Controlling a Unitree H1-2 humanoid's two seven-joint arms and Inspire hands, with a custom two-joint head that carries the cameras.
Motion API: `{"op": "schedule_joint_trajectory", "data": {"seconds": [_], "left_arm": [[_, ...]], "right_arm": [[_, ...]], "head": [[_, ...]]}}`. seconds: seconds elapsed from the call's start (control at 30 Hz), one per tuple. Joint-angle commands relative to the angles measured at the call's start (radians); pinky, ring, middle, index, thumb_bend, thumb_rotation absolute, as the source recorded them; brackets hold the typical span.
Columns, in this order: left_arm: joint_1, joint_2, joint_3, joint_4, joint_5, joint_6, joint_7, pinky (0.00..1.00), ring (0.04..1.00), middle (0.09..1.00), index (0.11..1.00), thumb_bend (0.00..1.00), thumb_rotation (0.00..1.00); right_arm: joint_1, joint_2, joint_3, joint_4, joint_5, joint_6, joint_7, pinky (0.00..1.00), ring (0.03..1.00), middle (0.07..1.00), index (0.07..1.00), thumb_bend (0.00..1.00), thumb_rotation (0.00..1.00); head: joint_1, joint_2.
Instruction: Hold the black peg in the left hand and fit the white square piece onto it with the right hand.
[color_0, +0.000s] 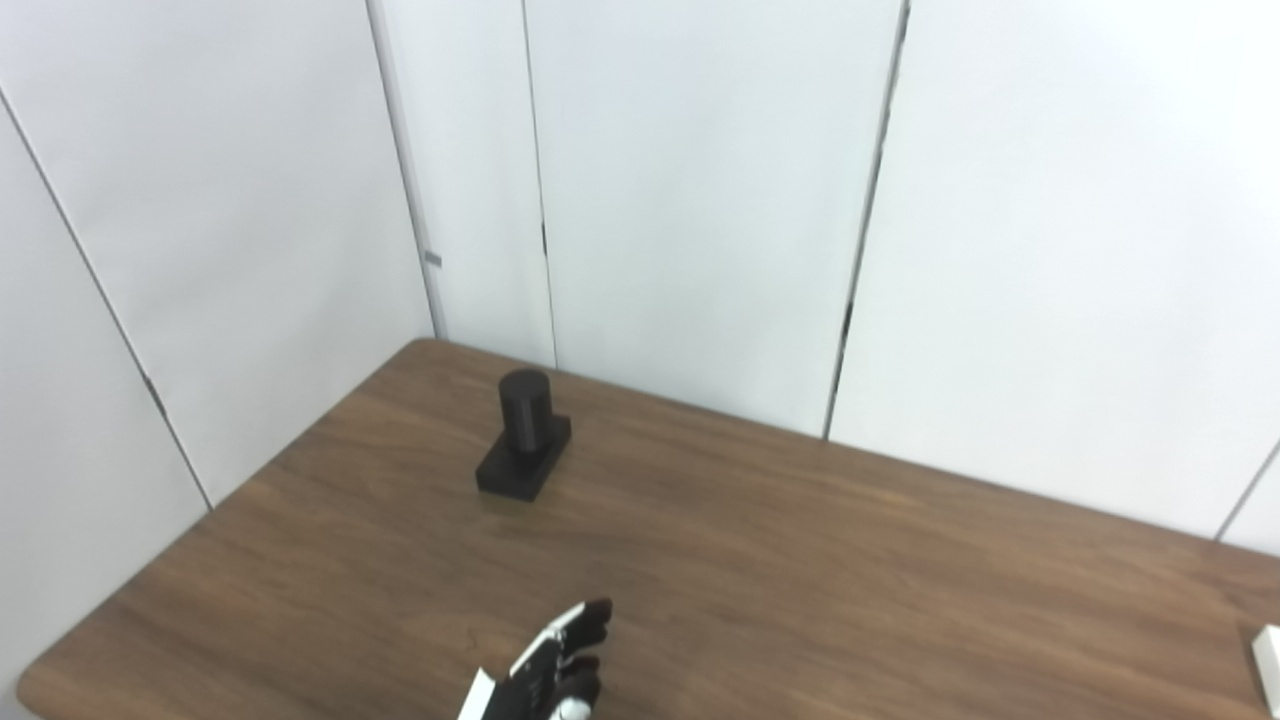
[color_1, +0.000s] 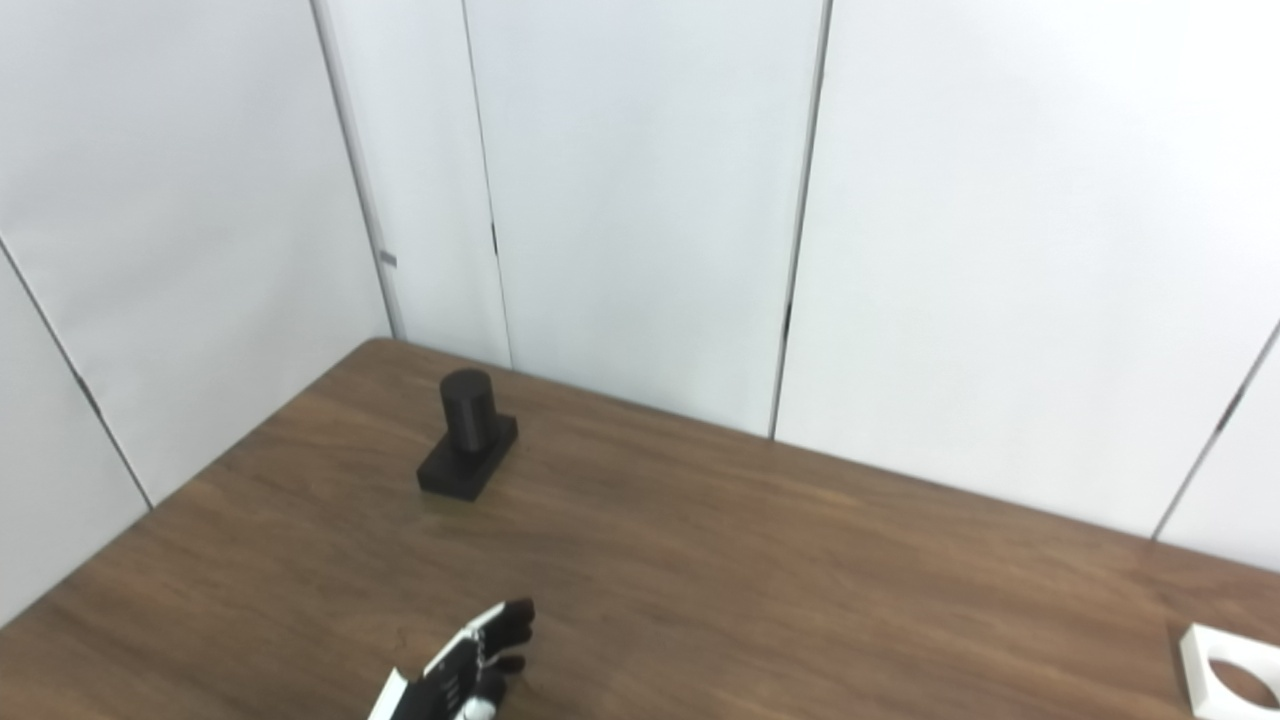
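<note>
The brown wooden surface (color_0: 800, 580) carried a black cylindrical peg on a rectangular base (color_0: 525, 435), upright near its far left corner. The white square piece with a round hole (color_1: 1232, 672) lay by the right edge. The left robot hand (color_0: 555, 665) hovered at the near edge, fingers apart, holding nothing.

Your left hand (color_0: 553, 665) pokes up from the bottom edge, fingers (color_0: 588, 620) extended apart and pointing up and away, holding nothing. Only its upper part shows; the wrist and arm are cut off. Your right hand is out of view.
</note>
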Motion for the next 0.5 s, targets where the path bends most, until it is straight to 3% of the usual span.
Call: {"op": "schedule_joint_trajectory", "data": {"seconds": [0.0, 0.27, 0.47], "left_arm": [[-0.015, -0.100, -0.037, 0.053, 0.008, 0.009, -0.003, 0.81, 0.868, 0.883, 0.863, 0.63, 0.80], [-0.016, -0.088, -0.034, 0.049, 0.004, 0.034, 0.002, 0.83, 0.879, 0.887, 0.864, 0.66, 0.75], [-0.007, -0.103, -0.006, -0.073, 0.135, 0.143, 0.059, 0.78, 0.866, 0.880, 0.862, 0.62, 0.46]], "right_arm": [[-0.001, -0.011, -0.004, 0.026, -0.006, -0.031, 0.010, 1.00, 1.000, 1.000, 0.985, 0.51, 1.00], [-0.003, -0.005, 0.002, 0.038, -0.022, -0.048, 0.015, 1.00, 1.000, 0.990, 0.968, 0.53, 0.99], [-0.008, 0.002, 0.007, 0.046, -0.041, -0.067, 0.010, 1.00, 1.000, 0.980, 0.967, 0.52, 0.99]], "head": [[-0.002, -0.002], [-0.038, -0.003], [-0.062, 0.000]]}}
